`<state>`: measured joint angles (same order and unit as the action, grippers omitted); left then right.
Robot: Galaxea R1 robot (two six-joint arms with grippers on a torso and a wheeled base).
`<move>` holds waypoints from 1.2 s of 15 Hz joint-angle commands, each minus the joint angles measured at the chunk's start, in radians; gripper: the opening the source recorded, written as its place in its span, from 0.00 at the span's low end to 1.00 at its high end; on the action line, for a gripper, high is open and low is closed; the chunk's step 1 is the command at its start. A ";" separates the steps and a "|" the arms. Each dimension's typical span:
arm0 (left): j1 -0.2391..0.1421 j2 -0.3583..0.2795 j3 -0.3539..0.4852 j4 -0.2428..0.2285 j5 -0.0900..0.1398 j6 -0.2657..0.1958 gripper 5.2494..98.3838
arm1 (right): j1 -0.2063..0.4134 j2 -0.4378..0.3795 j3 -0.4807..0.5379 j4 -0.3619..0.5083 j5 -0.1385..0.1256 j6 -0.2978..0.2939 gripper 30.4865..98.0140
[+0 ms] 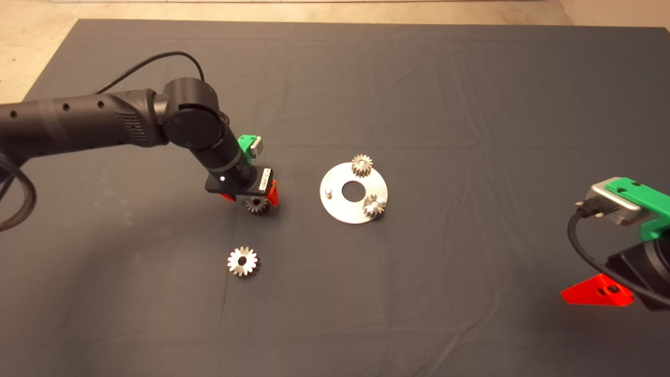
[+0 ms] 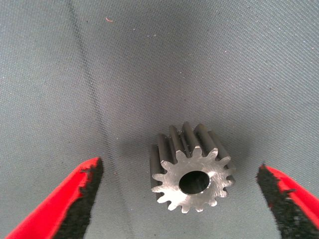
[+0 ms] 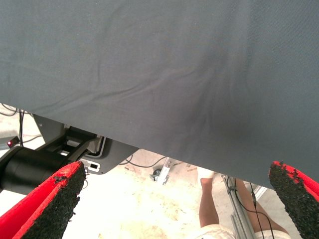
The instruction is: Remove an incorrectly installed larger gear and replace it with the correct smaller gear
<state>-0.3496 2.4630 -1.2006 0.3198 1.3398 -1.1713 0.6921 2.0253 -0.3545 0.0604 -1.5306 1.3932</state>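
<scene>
- A dark mat (image 1: 471, 94) covers my desk, pale floor (image 1: 31, 31) beyond its far edge.
- My left claw (image 1: 256, 201) hangs spread wide around the small gear (image 2: 192, 169), dull grey, lying flat left of the plate (image 1: 340, 209).
- The large gear (image 1: 243, 261), shiny, lies nearer.
- My right claw (image 3: 174, 209) waits open, lower right.

My rig: black arms, green camera mounts, red fingers.
Left arm (image 1: 104, 123) trails a black cable; right gripper (image 1: 602, 293) shows a screw.
</scene>
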 commanded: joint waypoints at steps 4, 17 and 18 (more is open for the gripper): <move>-0.009 -0.003 0.011 -0.004 0.001 0.004 0.75 | 0.010 0.000 0.002 0.033 -0.089 0.003 0.99; -0.003 -0.009 0.021 0.008 -0.017 0.004 0.60 | 0.010 -0.002 0.002 0.033 -0.089 0.002 0.99; -0.002 -0.009 0.023 0.009 -0.017 0.004 0.60 | 0.010 -0.001 0.003 0.033 -0.089 0.003 0.99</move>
<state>-0.3483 2.4591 -1.1891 0.3228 1.3228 -1.1711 0.6921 2.0252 -0.3545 0.0606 -1.5309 1.3932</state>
